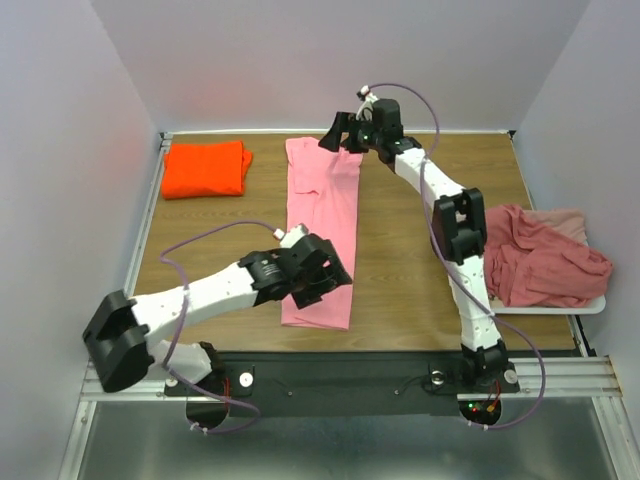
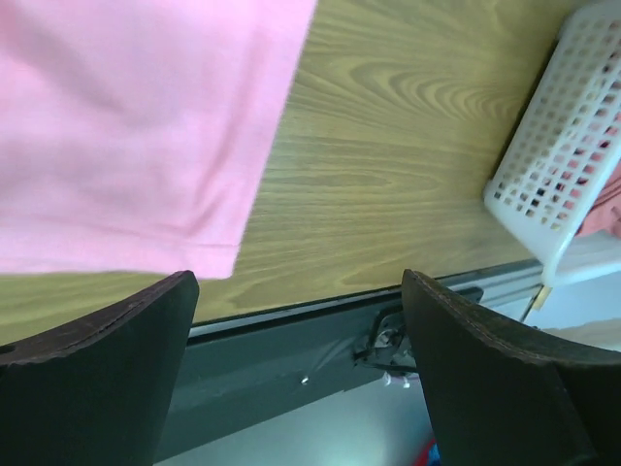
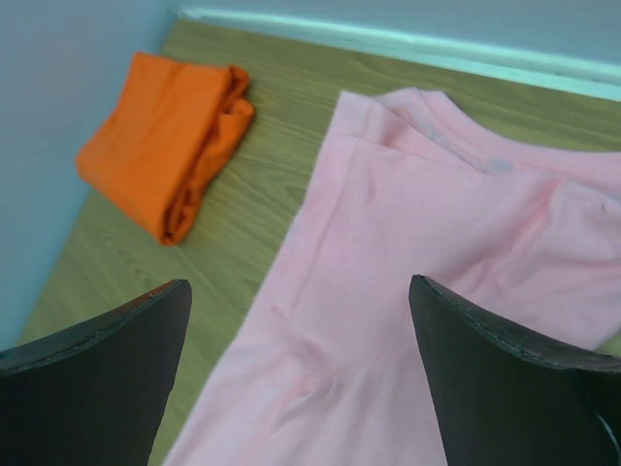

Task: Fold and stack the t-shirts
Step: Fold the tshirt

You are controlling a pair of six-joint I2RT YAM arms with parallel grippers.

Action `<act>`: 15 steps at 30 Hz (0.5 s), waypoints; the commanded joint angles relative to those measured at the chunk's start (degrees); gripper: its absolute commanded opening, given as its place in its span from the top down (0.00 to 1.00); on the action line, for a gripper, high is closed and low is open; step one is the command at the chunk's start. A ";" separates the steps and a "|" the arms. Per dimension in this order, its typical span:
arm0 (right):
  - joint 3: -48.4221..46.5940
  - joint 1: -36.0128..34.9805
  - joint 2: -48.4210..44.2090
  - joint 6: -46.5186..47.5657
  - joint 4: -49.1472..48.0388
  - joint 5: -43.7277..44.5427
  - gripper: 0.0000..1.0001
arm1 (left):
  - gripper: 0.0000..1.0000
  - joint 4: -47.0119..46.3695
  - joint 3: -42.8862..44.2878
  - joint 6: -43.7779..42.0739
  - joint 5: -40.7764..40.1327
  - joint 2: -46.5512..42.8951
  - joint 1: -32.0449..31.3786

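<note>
nearest the bases, the left arm is lying low over the wooden table, its elbow pushed out to the left and its forearm running rightward. the left gripper is hovering over the near end of the light pink shirt. in the left wrist view the left gripper is standing with its jaws wide apart and nothing between them. the shirt's near hem corner is showing just beyond the fingers.

the right arm is rising from its base, bending at the elbow and stretching far across the table. the right gripper is hanging above the collar end of the same shirt. in the right wrist view the right gripper is also gaping wide and gripping nothing, with pink cloth lying below it.

one light pink shirt is lying flat as a long narrow strip in the middle of the table, running from near to far, collar at the far end.

one white tray is sitting at the right edge, carrying a crumpled heap of shirts in dusty rose and pale pink. how many are in it i cannot tell.

one orange shirt is resting folded in the far left corner, apart from the pink one.
</note>
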State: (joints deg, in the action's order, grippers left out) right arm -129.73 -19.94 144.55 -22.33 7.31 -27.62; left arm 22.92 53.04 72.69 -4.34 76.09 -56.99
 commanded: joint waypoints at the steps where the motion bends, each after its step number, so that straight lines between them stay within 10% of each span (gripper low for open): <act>1: 12.09 -0.36 -19.10 -0.08 -1.25 3.43 0.00 | 0.02 14.58 -4.42 5.70 -9.28 -8.58 0.04; 7: 55.15 -3.51 -45.19 -5.79 1.92 22.59 0.00 | 0.02 20.51 -15.93 11.87 -12.19 -22.73 5.38; 15: 77.96 -24.05 -65.17 -12.12 9.46 34.55 0.02 | 0.04 9.53 -25.86 -1.66 -3.42 -24.61 16.47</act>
State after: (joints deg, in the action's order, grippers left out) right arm -54.19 -36.53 82.56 -31.09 12.14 -0.64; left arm 37.54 29.52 76.40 -11.07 49.52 -42.11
